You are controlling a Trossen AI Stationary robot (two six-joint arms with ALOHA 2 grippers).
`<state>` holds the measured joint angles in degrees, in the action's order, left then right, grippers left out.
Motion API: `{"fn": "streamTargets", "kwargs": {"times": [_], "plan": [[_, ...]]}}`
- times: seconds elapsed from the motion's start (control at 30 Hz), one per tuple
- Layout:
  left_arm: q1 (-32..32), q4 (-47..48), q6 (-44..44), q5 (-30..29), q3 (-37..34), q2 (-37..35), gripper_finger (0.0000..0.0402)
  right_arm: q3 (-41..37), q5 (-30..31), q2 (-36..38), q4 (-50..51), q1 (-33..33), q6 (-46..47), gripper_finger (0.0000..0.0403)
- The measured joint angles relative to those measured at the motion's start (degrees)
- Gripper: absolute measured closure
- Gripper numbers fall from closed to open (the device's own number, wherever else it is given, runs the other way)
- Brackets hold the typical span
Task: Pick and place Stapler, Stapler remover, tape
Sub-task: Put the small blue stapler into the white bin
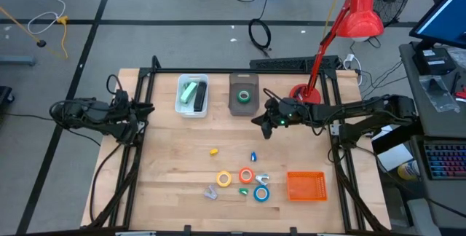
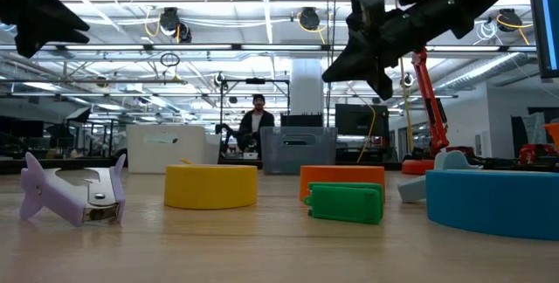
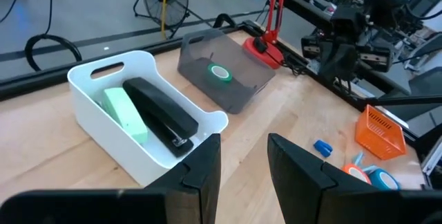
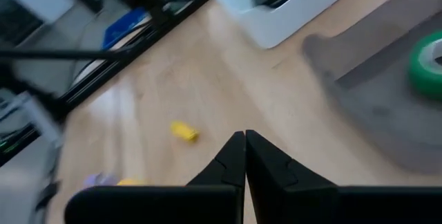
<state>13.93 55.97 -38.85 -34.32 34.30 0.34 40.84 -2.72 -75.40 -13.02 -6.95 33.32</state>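
In the high view we see the left gripper (image 1: 148, 108) at the left edge of the table (image 1: 175, 170), hanging above the wood with nothing in it. Its own wrist view shows the two dark fingers (image 3: 207, 165) standing a little apart and empty.

The right gripper (image 1: 261, 122) sits near the centre of the frame, just below and to the right of the grey bin (image 1: 244, 95). Its fingers (image 4: 235, 156) are pressed together in the wrist view, and they hold nothing.

The white bin (image 1: 192, 95) lies in the upper middle of the high view, left of the grey bin. In it lie a black stapler (image 3: 160, 114) and a light green stapler (image 3: 126, 114) side by side. The green tape roll (image 1: 245, 96) rests inside the grey bin.

Lower in the frame, right of centre, the yellow tape roll (image 1: 223, 179), the orange-red tape roll (image 1: 246, 175) and the blue tape roll (image 1: 261, 193) lie close together on the wood. A small green remover (image 1: 244, 190) sits among them and a lilac remover (image 1: 211, 191) lies at the left of the group. A small yellow piece (image 1: 214, 151) and a small blue piece (image 1: 253, 156) lie apart above the rolls. An orange basket (image 1: 306, 186) stands right of them.

A red desk lamp (image 1: 342, 32) rises at the table's upper right.
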Motion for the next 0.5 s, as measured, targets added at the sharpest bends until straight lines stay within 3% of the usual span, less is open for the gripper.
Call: {"fn": "streamTargets", "kwargs": {"times": [0.1,0.27,0.5], "plan": [[0.0,-0.2,-0.1,0.0,0.0,0.0,0.0280,0.0,-5.6,0.0,0.0,0.4,-0.2,0.0399],[0.0,-0.2,-0.1,0.0,0.0,0.0,0.0280,0.0,-9.8,0.0,0.1,3.1,-1.7,0.0389],[0.0,-0.2,-0.1,0.0,0.0,0.0,0.0279,0.0,-11.2,0.0,5.0,7.8,-0.7,0.0316]]}}
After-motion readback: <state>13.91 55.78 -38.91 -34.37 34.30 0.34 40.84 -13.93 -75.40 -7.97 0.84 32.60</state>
